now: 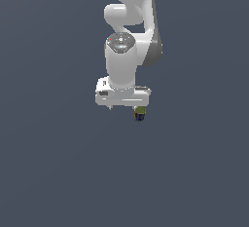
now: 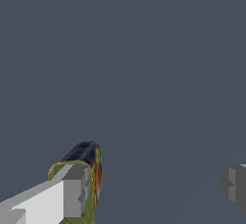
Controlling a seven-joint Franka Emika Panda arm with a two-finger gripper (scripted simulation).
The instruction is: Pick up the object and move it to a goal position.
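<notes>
The white parallel-jaw gripper (image 1: pixel 124 107) stood wide, and the small olive-yellow and navy block (image 2: pixel 85 172) touched only one finger (image 2: pixel 67 194); unclamped, it would not rise with the gripper.

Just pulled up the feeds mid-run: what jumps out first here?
The white arm hangs down the middle of an otherwise bare grey scene in the exterior view. A tiny olive-and-navy block sits under the gripper, toward that view's right. In the wrist view the block lies against one finger while the other finger stands well apart, so the jaws look open.
</notes>
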